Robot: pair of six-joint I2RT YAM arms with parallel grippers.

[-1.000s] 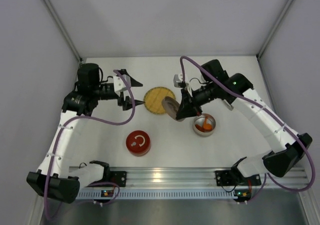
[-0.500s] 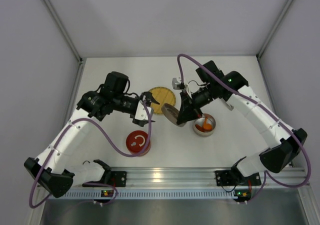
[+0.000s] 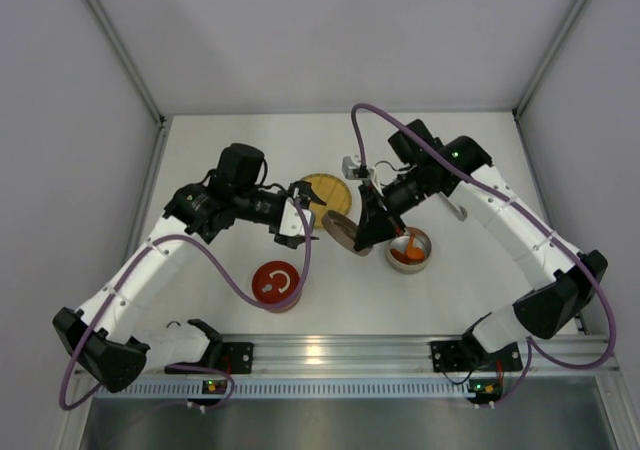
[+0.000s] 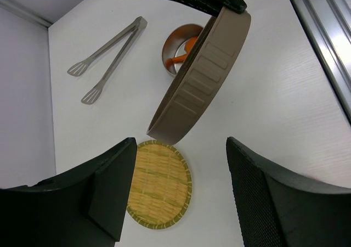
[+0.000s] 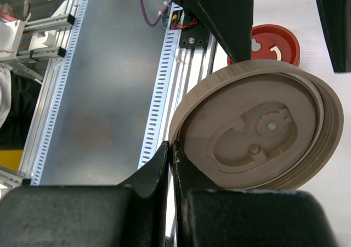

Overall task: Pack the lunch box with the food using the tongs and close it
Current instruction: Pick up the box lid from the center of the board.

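Note:
The lunch box (image 3: 409, 250), a round tin, stands on the table with orange food (image 3: 405, 253) inside; the left wrist view shows the same lunch box (image 4: 176, 48) and food (image 4: 184, 50) behind a beige lid. My right gripper (image 3: 362, 238) is shut on the rim of that beige round lid (image 3: 340, 232), which it holds tilted above the table just left of the tin. In the right wrist view the lid (image 5: 258, 140) shows large right of centre, pinched at its edge by the right gripper (image 5: 173, 148). My left gripper (image 3: 300, 213) hangs open and empty just left of the lid (image 4: 203, 82). The tongs (image 4: 107, 57) lie flat beyond the tin.
A round yellow woven plate (image 3: 327, 191) lies bare under my left gripper (image 4: 181, 170), seen close as the plate (image 4: 162, 184). A red round lid (image 3: 277, 284) sits nearer the front rail (image 3: 330, 355). White walls enclose the table on three sides.
My left arm has swung from the far left toward the middle, bringing its open gripper up beside the beige lid. The right gripper with the lid has barely moved.

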